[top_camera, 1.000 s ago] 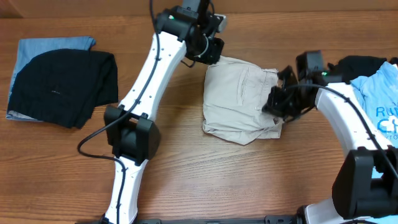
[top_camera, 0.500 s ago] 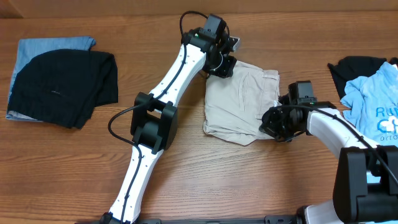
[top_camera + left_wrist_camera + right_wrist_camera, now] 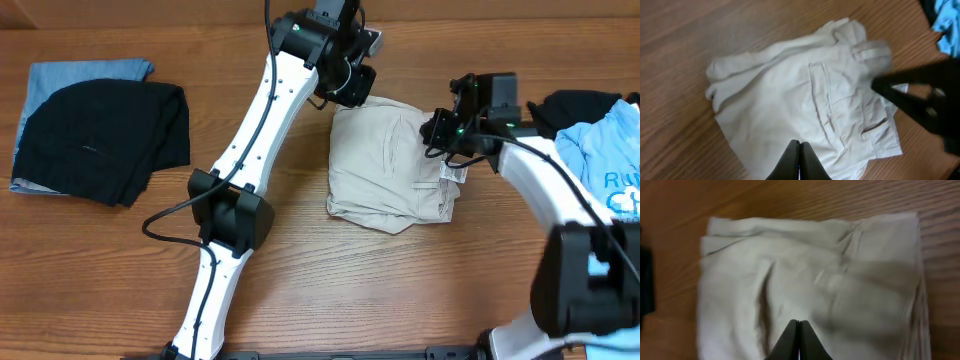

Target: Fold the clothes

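Note:
The beige khaki shorts [image 3: 385,165] lie folded into a rough square at the table's middle; they fill the left wrist view [image 3: 805,100] and the right wrist view [image 3: 810,275]. My left gripper [image 3: 347,88] is shut and empty, hovering over the shorts' far left corner; its closed fingertips [image 3: 799,150] show above the cloth. My right gripper [image 3: 440,128] is shut and empty, above the shorts' right edge near the waistband; its closed fingertips [image 3: 799,330] show over the cloth.
A black knit garment [image 3: 105,135] lies on a blue denim piece [image 3: 75,75] at the far left. A light blue T-shirt [image 3: 605,165] on a black cloth [image 3: 575,105] sits at the right edge. Bare wooden table [image 3: 400,290] in front.
My right gripper has moved from the shorts' front right corner to their far right edge. My left gripper has shifted slightly to the right. The shorts stay folded.

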`<state>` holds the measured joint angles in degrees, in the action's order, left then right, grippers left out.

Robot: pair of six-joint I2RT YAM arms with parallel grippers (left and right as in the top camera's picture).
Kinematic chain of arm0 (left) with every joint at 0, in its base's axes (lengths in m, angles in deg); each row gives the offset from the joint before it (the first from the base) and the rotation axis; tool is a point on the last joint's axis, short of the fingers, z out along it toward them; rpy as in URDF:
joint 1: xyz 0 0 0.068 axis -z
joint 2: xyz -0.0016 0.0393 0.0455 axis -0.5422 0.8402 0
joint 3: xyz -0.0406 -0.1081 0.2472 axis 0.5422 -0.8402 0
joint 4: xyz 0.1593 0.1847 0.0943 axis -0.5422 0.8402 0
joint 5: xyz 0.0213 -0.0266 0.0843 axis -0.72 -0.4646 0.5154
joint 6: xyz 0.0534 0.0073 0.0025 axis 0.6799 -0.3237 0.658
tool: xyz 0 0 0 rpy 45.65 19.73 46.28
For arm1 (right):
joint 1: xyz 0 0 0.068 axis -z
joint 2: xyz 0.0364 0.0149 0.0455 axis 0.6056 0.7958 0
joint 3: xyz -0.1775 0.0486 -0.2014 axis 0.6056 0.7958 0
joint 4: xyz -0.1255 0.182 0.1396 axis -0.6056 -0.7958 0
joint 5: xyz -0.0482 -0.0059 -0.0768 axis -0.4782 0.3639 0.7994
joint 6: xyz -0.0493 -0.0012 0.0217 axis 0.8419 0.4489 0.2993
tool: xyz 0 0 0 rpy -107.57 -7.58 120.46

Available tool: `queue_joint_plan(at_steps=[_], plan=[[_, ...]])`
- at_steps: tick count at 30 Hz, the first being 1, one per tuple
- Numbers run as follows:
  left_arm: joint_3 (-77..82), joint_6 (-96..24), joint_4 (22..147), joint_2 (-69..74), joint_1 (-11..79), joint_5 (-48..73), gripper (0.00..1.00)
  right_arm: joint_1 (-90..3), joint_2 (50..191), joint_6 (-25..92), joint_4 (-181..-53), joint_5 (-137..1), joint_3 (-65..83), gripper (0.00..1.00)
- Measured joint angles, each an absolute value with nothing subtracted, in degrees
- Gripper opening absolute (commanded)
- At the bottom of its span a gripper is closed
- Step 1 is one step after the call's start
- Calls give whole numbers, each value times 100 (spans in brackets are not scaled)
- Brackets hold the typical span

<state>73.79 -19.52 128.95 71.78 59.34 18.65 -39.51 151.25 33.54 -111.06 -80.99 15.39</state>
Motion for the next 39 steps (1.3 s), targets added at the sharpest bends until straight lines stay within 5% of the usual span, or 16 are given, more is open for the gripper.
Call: queue_joint_plan(at_steps=[6, 13, 21, 26, 39], plan=[[6492, -1952, 12930, 7198, 5964, 1758, 4, -3868, 16462, 3376, -9775, -7644, 1539, 4], [4713, -1954, 12141, 7244, 6198, 1471, 4, -3765, 16585, 3380, -9703, -7978, 1454, 4], [5939, -1958, 11964, 6840, 6183, 1799, 4, -2441, 14797, 3490, -12840, -10129, 193, 4], [5998, -2070, 11432, 6787, 5966, 2236, 4, -2515, 14668, 4215, -14853, -10059, 248, 4], [5998, -2520, 10370, 8029, 5684, 2383, 4, -2537, 14795, 4187, -12982, -9345, 2969, 4]])
